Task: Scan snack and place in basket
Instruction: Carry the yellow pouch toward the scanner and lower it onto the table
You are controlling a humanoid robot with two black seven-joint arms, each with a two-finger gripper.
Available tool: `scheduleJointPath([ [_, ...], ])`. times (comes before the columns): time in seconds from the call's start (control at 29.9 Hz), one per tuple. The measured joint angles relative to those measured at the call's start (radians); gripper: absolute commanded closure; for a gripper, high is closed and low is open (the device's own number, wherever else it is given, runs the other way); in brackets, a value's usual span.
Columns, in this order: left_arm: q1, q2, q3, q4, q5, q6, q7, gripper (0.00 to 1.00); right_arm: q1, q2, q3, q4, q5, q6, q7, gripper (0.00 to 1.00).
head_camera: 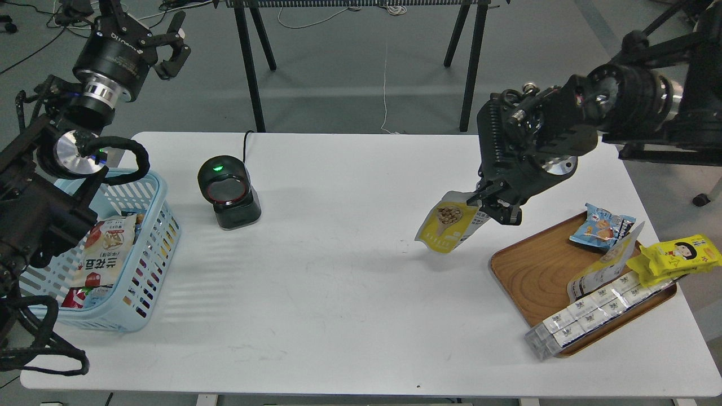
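Hanging above the smooth white table [350, 293], the snack [449, 225], a glossy pouch with a yellow front and nut picture, is pinched at its white top by the right gripper [489, 204], left of the round-cornered wooden tray [530, 276]. The left gripper [169, 48] is raised at far left, fingers spread and empty. Below it, the slotted light blue plastic basket [152, 265] holds packets. A black dome-shaped scanner [228, 192] stands just right of it.

A single head view looks forward and down from above the near edge of the white table [338, 293]; it takes in the whole tabletop, with grey floor [361, 79] beyond its far edge.
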Motion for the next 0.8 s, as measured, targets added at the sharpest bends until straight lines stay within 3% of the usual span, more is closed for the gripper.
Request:
scheduleJointPath([
  [0.3,0.004,-0.001,0.001,0.016,0.008,0.0,0.0,0.01,-0.08,0.129,0.059,-0.069,0.094,0.005,0.0,1.0],
  [0.8,0.019,0.0,0.0,0.027,0.008,0.0,0.0,0.01,-0.207,0.232,0.143,-0.174,0.161,0.005,0.0,0.99],
])
